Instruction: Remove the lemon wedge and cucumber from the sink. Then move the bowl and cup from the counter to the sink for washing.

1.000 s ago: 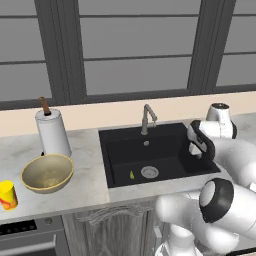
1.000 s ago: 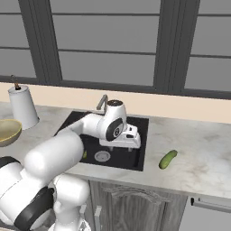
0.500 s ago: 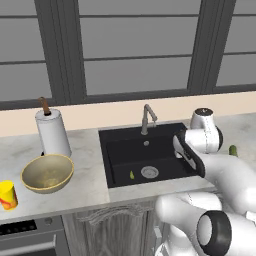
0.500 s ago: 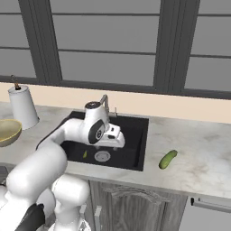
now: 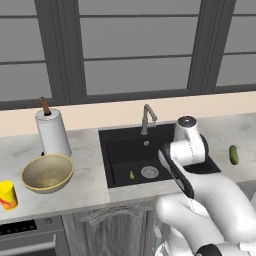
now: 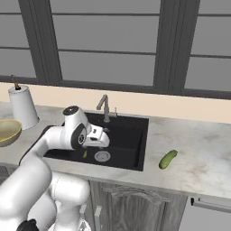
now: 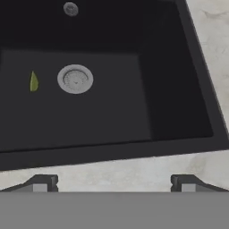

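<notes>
The hand view looks down into the black sink [image 7: 134, 112], where the lemon wedge [image 7: 33, 82] — a tiny yellow-green sliver — lies on the basin floor just beside the round silver drain [image 7: 75, 78]. The fingers [image 7: 188, 183] stand spread wide, grasping nothing. The left base view adds the tan bowl [image 5: 48, 173] and yellow cup [image 5: 7, 194] on the counter [image 5: 90, 175]; the dark green cucumber [image 6: 168, 159] lies right of the sink.
</notes>
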Robot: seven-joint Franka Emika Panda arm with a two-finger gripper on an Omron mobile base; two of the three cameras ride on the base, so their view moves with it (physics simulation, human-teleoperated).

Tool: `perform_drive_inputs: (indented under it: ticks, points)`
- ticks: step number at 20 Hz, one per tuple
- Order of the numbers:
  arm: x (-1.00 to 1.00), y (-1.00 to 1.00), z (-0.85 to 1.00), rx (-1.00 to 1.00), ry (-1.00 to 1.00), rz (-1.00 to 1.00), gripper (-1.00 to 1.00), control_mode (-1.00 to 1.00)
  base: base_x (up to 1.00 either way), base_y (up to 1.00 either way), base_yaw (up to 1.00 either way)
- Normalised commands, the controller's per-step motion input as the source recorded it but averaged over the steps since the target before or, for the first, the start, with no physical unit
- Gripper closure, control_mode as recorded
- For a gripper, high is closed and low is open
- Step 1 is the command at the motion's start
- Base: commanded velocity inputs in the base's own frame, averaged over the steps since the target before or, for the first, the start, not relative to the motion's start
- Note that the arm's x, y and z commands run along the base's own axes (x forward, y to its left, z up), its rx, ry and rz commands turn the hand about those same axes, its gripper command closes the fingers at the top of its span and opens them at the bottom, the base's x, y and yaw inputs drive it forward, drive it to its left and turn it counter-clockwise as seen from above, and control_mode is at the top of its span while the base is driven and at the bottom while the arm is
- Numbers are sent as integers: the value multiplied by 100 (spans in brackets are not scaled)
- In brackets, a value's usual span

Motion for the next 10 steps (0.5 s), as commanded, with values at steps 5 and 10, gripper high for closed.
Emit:
perform_drive_inputs:
  ticks: [5, 10]
  points:
    - [7, 49, 0, 0, -8, 0, -100, -100, 0, 0, 0]
    - [15, 45, 0, 0, -8, 0, -100, -100, 0, 0, 0]
